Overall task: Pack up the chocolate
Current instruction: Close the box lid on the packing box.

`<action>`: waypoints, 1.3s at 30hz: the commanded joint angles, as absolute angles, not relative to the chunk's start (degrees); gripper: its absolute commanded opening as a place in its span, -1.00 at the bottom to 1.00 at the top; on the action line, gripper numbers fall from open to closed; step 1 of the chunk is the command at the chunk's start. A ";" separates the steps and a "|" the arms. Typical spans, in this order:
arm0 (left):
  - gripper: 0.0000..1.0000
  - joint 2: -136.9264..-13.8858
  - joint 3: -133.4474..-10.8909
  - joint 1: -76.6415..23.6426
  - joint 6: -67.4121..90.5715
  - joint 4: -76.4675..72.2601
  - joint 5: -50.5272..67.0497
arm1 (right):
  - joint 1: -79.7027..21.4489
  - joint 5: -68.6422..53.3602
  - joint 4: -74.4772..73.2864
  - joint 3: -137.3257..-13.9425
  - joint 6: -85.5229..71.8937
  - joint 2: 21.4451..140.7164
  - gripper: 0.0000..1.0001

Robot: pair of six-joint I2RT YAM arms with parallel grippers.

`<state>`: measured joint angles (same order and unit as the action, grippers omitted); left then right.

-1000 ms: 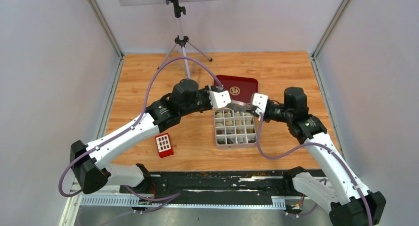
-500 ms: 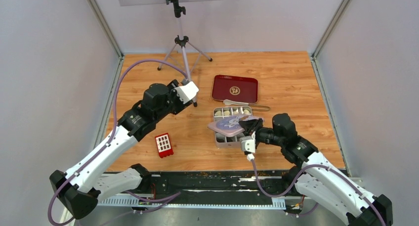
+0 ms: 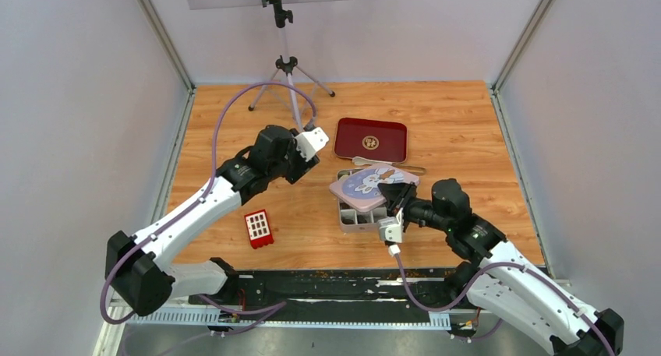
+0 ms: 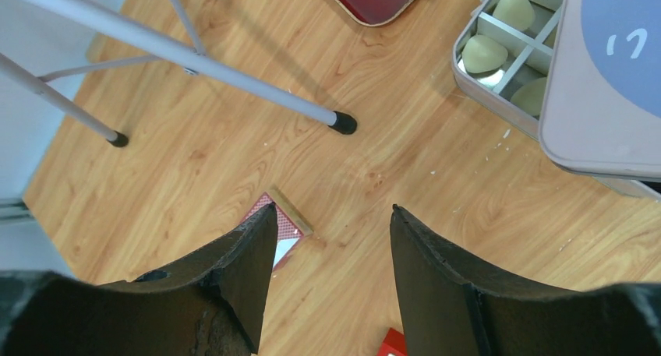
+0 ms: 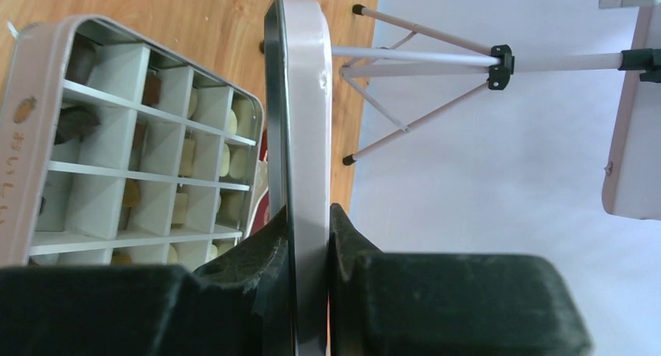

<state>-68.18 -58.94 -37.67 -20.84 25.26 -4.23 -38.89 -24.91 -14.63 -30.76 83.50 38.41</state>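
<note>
Right gripper (image 5: 308, 220) pinches the rabbit-printed lid (image 3: 366, 183) tilted above the tin (image 3: 344, 218) of gridded chocolate (image 4: 483, 54); left gripper (image 4: 334, 216) gapes empty; tin's lettering unreadable.

The lid (image 3: 366, 183) between the black fingers (image 5: 261, 251) of the right gripper (image 5: 308, 216) is pale pink, with a white rabbit on a grey-blue oval. Left of those fingers, cream and dark brown chocolate (image 4: 483, 54) sits among white dividers (image 5: 117, 122). Beyond them lies a dark red tray (image 3: 371, 139) with a gold emblem.
</note>
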 commanded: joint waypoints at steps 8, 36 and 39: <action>0.31 -77.50 -65.99 -35.38 -4.11 20.31 -1.16 | -41.03 -15.35 5.93 -19.58 90.29 44.59 -0.96; 0.45 -90.96 -60.65 -34.94 15.30 12.87 22.74 | -42.97 -18.01 -6.40 -16.43 77.28 45.28 0.14; 0.44 -91.16 -60.46 -34.87 14.93 14.47 21.18 | -43.01 -20.55 -7.14 -21.00 73.17 49.43 0.21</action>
